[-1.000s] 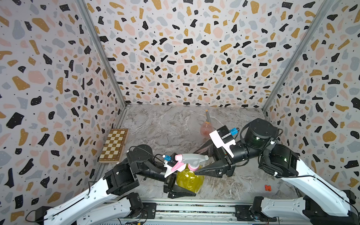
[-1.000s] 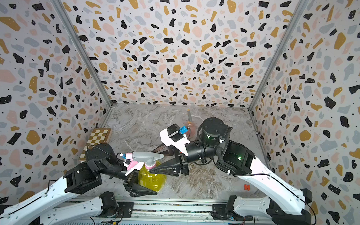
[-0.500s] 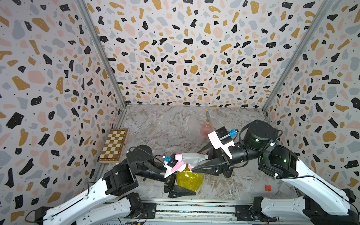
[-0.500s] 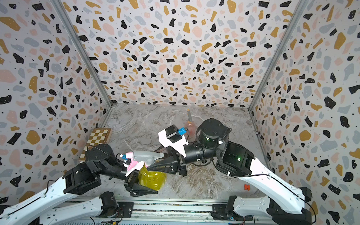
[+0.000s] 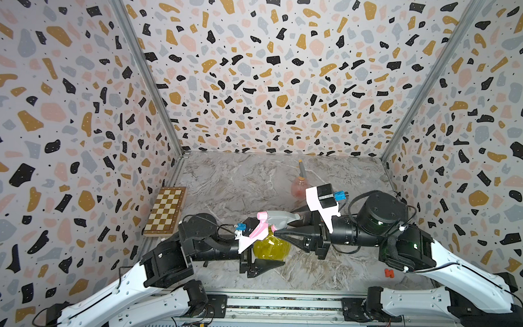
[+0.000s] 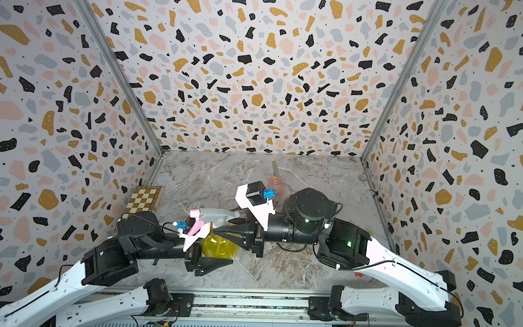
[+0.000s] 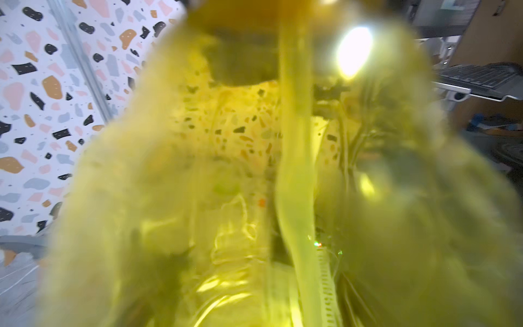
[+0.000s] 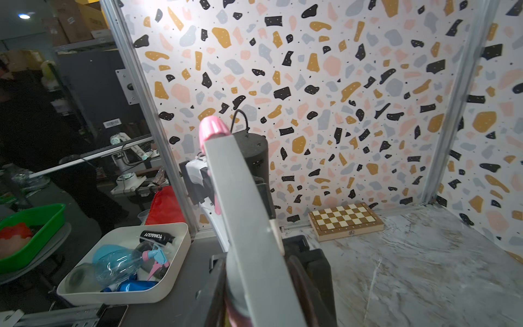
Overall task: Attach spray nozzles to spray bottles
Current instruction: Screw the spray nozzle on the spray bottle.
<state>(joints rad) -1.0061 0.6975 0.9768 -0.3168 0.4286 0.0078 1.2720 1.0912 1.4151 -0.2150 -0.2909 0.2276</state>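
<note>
Folded wooden chessboard [image 5: 165, 211], flat on marble-look tabletop [image 5: 238, 181], tight against side wall, well off to left of left claw [image 5: 269, 250] and farther back. Same board in right wrist view [image 8: 345, 220], latch edge facing camera. Small orange-red piece [image 5: 388, 273] on tabletop, well right of right claw [image 5: 285, 226], nearer front rail [image 5: 279, 302]. Terrazzo-print walls [image 5: 272, 80] on three sides. Outside booth, right wrist view: white bin [image 8: 119, 297] holding clear blue bottle [image 8: 119, 264] and black bottle [image 8: 157, 237]; green tray [image 8: 48, 226]; red bag [image 8: 167, 206]. Keyboard [image 7: 481, 76] in left wrist view, blurred.
</note>
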